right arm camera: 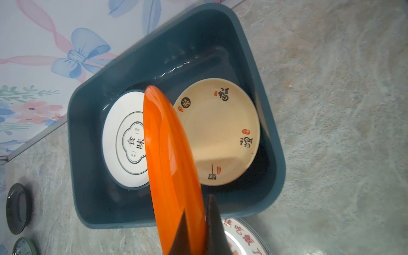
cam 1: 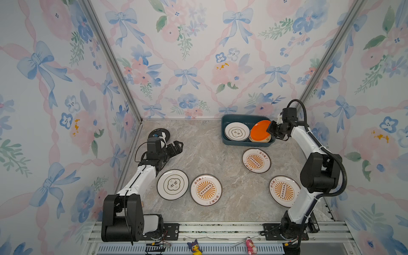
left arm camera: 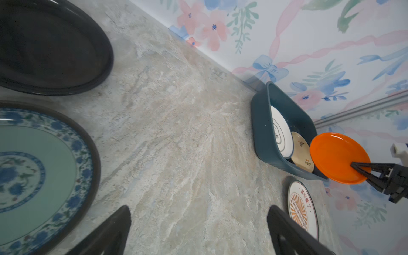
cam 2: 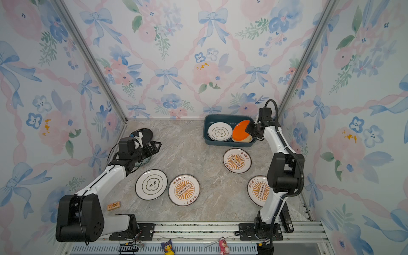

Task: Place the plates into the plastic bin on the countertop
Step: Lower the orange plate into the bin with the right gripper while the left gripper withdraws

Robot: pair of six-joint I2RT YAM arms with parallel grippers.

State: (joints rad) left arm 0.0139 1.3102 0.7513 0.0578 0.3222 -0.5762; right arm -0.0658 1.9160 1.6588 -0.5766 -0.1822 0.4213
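Observation:
My right gripper [right arm camera: 197, 203] is shut on the rim of an orange plate [cam 1: 259, 130], which it holds tilted over the right end of the plastic bin [cam 1: 247, 143]. A white cloud-emblem plate [cam 1: 236, 131] and a cream plate [right arm camera: 218, 132] lie in the bin. My left gripper [left arm camera: 198, 208] hangs open and empty over bare countertop [cam 1: 205, 154], beside a black plate [left arm camera: 50, 46] and a teal-patterned plate [left arm camera: 39, 172]. On the countertop lie another cloud-emblem plate [cam 1: 172, 184] and three sunburst plates [cam 1: 206, 189] [cam 1: 256, 160] [cam 1: 283, 191].
Flowered walls close the back and both sides. The right arm's elbow hangs over the front right sunburst plate. A small wooden block [cam 2: 113, 205] lies near the left arm's base. Two toy figures [cam 1: 195, 246] [cam 1: 250, 245] stand on the front rail.

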